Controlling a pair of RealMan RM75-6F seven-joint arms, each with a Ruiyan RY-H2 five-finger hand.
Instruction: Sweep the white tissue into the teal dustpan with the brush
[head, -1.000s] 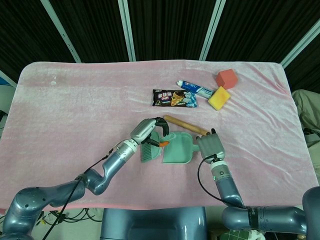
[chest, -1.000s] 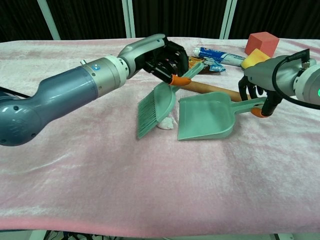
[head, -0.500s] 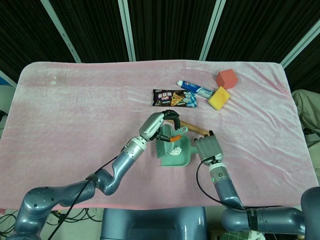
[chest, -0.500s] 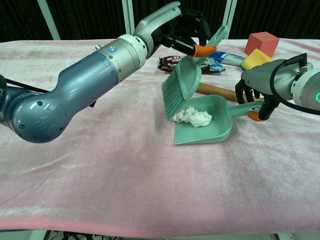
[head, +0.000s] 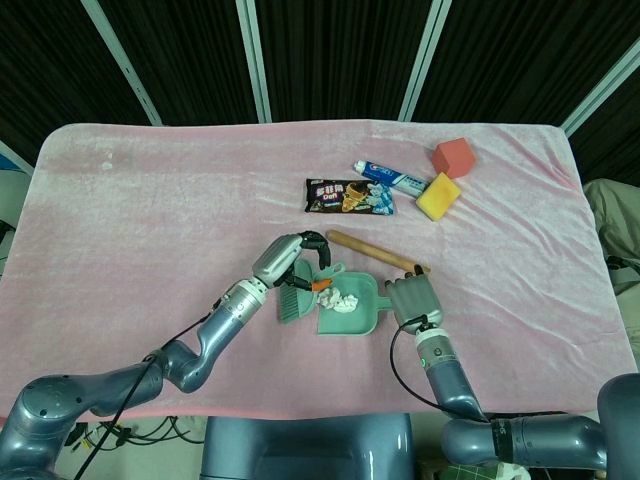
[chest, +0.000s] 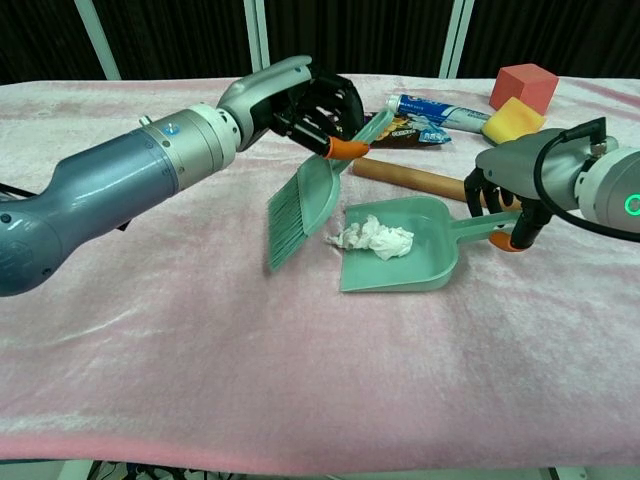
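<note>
The white tissue (chest: 375, 238) is being shown crumpled inside the teal dustpan (chest: 415, 272), lying near the pan's open lip on the left, with a wisp reaching the edge. It is judged to be very light, soft and easily displaced, so it is best moved by bristle contact rather than by being grasped; a tilt of the pan could let it slide out.

The brush (chest: 300, 205) is being held by the left hand (chest: 315, 105), whose fingers are being kept curled around the handle near the orange thumb tip; the bristles are being pointed downward just left of the pan mouth, apart from the tissue. The brush is judged stiff and light, best gripped along the handle as shown.

The dustpan handle (chest: 490, 226) is being gripped by the right hand (chest: 510, 195), with fingers wrapped over it.

Whether the bristle tips are touching the pink cloth (chest: 200, 330) cannot be told. The right hand's thumb is being shown at the near side of the handle. A wooden rolling pin (chest: 410, 178) is being partly covered by the right hand, and the snack packet (head: 349, 196) is being partly masked by the brush in the chest view. Beyond are lying a toothpaste tube (head: 391, 178), a red block (head: 452, 157) and a yellow sponge (head: 437, 196).
</note>
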